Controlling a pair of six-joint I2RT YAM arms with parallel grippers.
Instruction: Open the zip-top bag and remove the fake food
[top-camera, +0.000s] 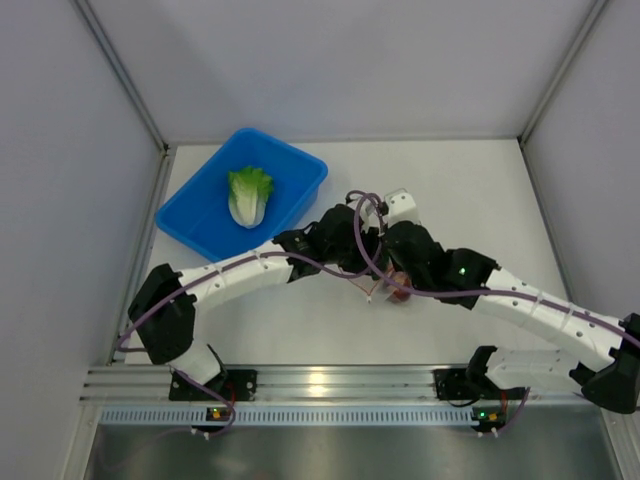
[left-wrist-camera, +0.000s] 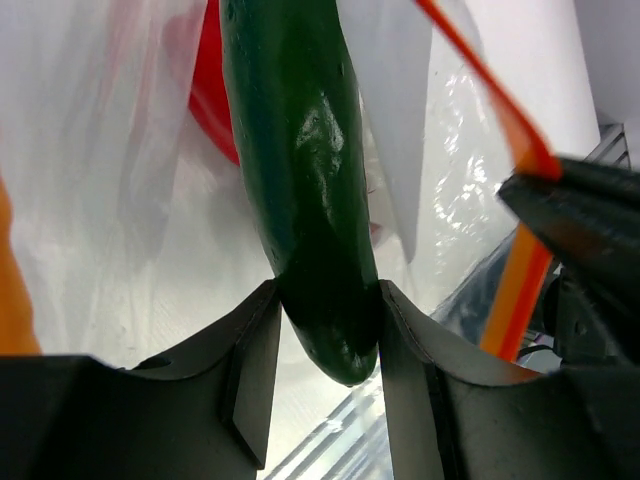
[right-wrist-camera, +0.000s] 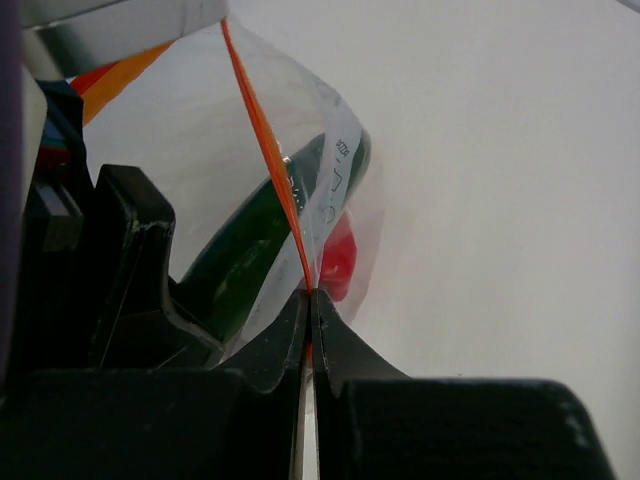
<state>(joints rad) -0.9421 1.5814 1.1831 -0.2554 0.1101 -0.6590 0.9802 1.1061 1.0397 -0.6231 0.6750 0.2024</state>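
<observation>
Zip-top bag (top-camera: 388, 283): clear crinkly plastic, held between the two arms near the middle of the tabletop (top-camera: 470, 190). Whether it rests on the surface cannot be told. The mouth is parted, so opening is judged done.
Zipper strip (right-wrist-camera: 262, 140): orange-red. One lip runs up from the right gripper's fingers, and the other stands apart at the upper left of the right wrist view.
Right gripper (right-wrist-camera: 311, 300): closed tight, pinching one lip of the zipper strip and holding the mouth apart.
Left gripper (left-wrist-camera: 326, 300): reached in at the bag mouth and clamped on the lower end of the cucumber, with both fingers touching its sides.
Cucumber (left-wrist-camera: 305, 180): dark green and glossy, with plastic behind it and on both sides. Judged not yet clear of the bag.
Red pepper (left-wrist-camera: 208, 95): behind the cucumber, inside the bag, untouched.
Lettuce head (top-camera: 250, 196): out of the bag, lying in the blue bin (top-camera: 295, 180) at far left.
Other pieces: none can be told apart in these views.
Done: bag opened, lettuce removed.
Left to do: draw the cucumber out and set it down, then the pepper and anything else inside.
</observation>
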